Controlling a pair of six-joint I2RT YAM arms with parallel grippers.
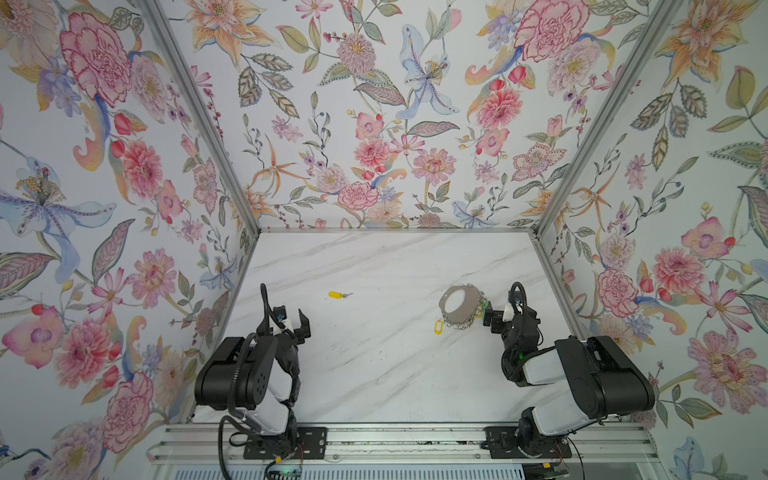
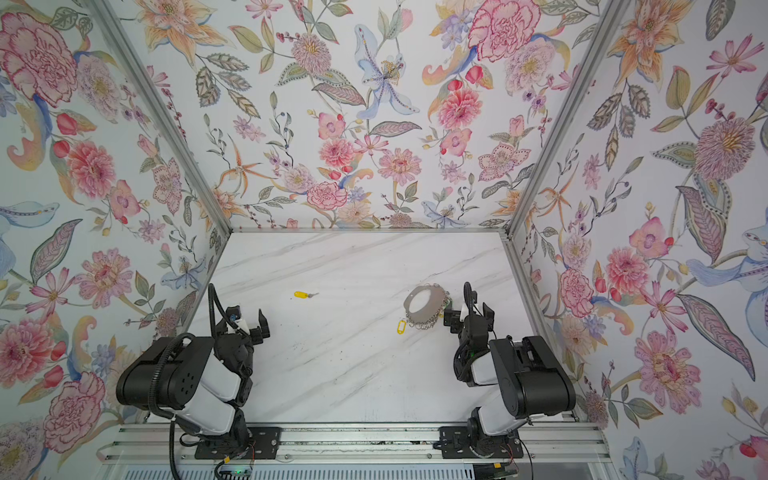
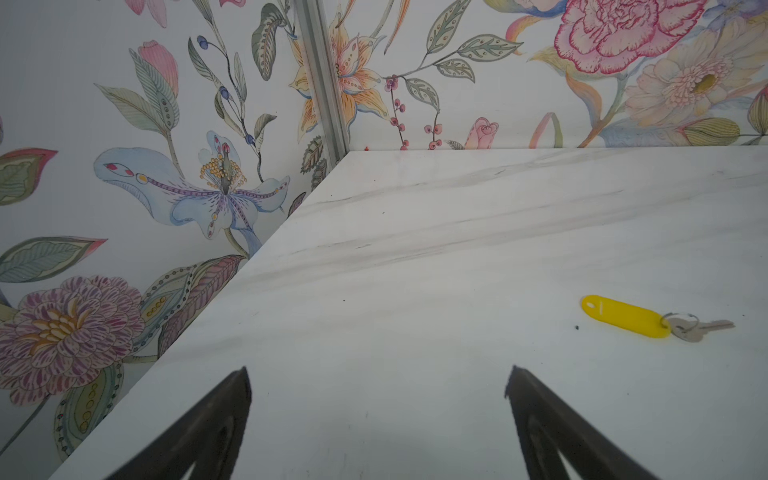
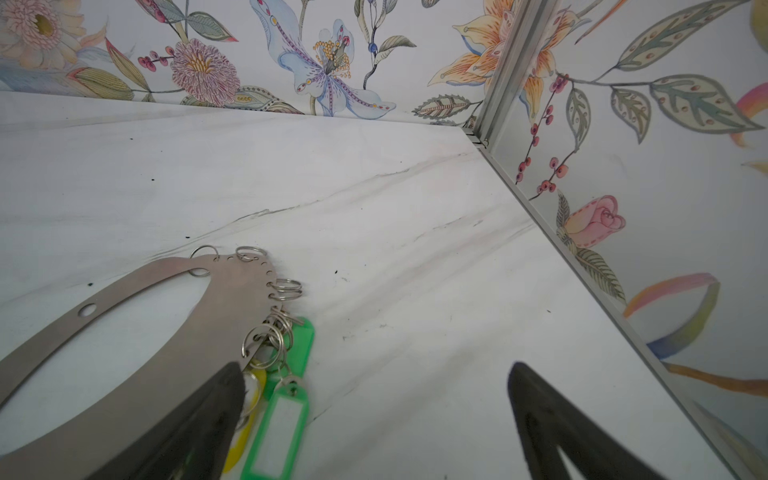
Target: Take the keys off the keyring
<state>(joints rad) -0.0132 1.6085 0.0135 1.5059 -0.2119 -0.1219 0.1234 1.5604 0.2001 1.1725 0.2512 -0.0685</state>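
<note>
Grey keyring point(image 1: 461, 306) lies right of centre on the table point(image 1: 374, 374), tagged keys point(image 4: 278, 419) bunched along its edge beside the right gripper point(image 4: 376, 368), whose jaws gape empty. One yellow key point(image 1: 340, 295) lies well apart, ahead of the wide-open, empty left gripper point(image 3: 379, 370), open room between.

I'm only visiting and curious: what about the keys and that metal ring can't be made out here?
Right wrist view: the right claw and the picture's edge hide any keys on the green tags.
Both top views: the yellow tag beside the keyring is too small to show its key, or whether it is hooked on.
</note>
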